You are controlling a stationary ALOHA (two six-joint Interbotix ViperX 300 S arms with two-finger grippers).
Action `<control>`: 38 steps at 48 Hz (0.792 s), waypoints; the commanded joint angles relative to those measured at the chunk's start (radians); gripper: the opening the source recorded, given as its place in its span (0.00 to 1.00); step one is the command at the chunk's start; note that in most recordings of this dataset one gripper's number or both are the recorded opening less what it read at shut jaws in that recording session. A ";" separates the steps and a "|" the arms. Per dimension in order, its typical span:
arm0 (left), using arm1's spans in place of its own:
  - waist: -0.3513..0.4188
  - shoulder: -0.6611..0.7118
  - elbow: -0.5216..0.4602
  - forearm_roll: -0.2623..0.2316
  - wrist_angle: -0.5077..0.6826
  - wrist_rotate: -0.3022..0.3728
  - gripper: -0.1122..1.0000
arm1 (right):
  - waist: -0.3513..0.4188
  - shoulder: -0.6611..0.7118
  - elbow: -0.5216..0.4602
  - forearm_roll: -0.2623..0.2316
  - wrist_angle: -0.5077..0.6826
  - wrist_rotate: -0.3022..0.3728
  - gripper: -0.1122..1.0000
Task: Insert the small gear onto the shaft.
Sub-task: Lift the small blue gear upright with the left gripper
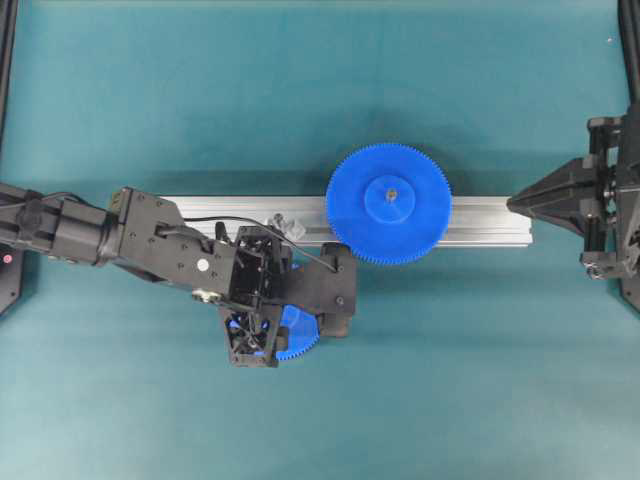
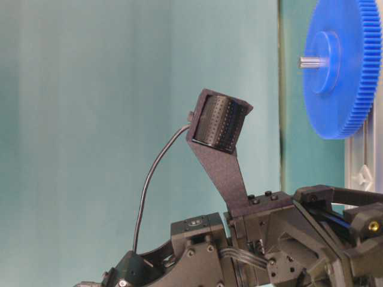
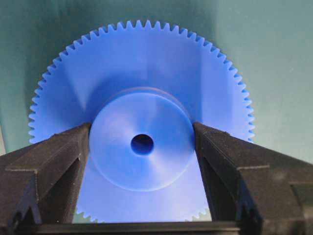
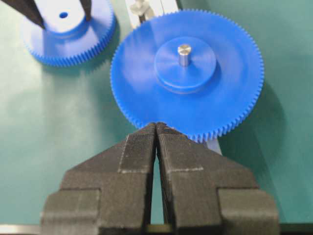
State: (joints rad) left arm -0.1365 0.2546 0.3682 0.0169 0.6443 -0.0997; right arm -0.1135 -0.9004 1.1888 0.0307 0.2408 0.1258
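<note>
I read the task as barely begun: pick-up under way, insertion all still ahead. Largest first: the teal bench [image 1: 480, 380] carries an aluminium rail [image 1: 490, 222] running across the middle, and the wider gear [image 1: 389, 203] sits on that rail, already seated on its own pin. The small gear [image 3: 142, 117] lies flat on the bench, just below the rail and left of the wider gear, mostly hidden under my left arm in the overhead view. My left end effector [image 3: 142, 147] is down over it, fingers [image 3: 58, 152] bracketing the raised hub on both sides; they look to be at or very near the hub wall, but I cannot tell whether the grip is firm, so I do not count the gear as held. The right end effector [image 4: 156, 128] is parked at the rail's right end, jaws pressed together, holding nothing. The shaft [image 1: 281, 222] stands bare on the rail left of the wider gear. Remaining, in my judgement: secure the hub, lift, carry over, align the bore, lower on.
</note>
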 commanded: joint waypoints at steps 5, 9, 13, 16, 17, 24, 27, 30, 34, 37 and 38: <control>-0.003 0.012 0.008 0.002 0.000 0.002 0.74 | -0.003 0.005 -0.011 -0.002 -0.005 0.009 0.18; -0.003 0.012 0.006 0.002 0.000 0.002 0.74 | -0.003 0.005 -0.012 -0.002 -0.005 0.009 0.18; -0.003 0.012 0.005 0.002 0.000 0.002 0.74 | -0.003 0.005 -0.012 0.000 -0.005 0.009 0.18; -0.003 0.009 0.003 0.002 0.000 0.006 0.74 | -0.003 0.005 -0.012 -0.002 -0.005 0.009 0.18; -0.003 0.008 0.003 0.002 0.000 0.008 0.74 | -0.002 0.003 -0.012 0.000 -0.005 0.009 0.18; -0.003 -0.023 0.002 0.002 0.000 0.009 0.74 | -0.003 0.005 -0.015 0.000 -0.005 0.008 0.18; -0.003 -0.041 -0.003 0.002 0.003 0.011 0.74 | -0.002 0.003 -0.015 0.000 -0.006 0.008 0.18; -0.003 -0.060 -0.009 0.002 0.009 0.011 0.74 | -0.003 0.005 -0.015 -0.002 -0.006 0.008 0.18; -0.003 -0.080 -0.021 0.002 0.037 0.011 0.74 | -0.002 0.003 -0.015 0.000 -0.006 0.008 0.18; -0.003 -0.089 -0.034 0.002 0.061 0.012 0.74 | -0.003 0.003 -0.014 -0.002 -0.005 0.008 0.18; -0.003 -0.089 -0.038 0.003 0.071 0.012 0.74 | -0.003 0.002 -0.014 -0.002 -0.005 0.008 0.18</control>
State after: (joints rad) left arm -0.1365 0.2148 0.3682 0.0169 0.6980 -0.0905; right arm -0.1150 -0.9004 1.1888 0.0307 0.2408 0.1258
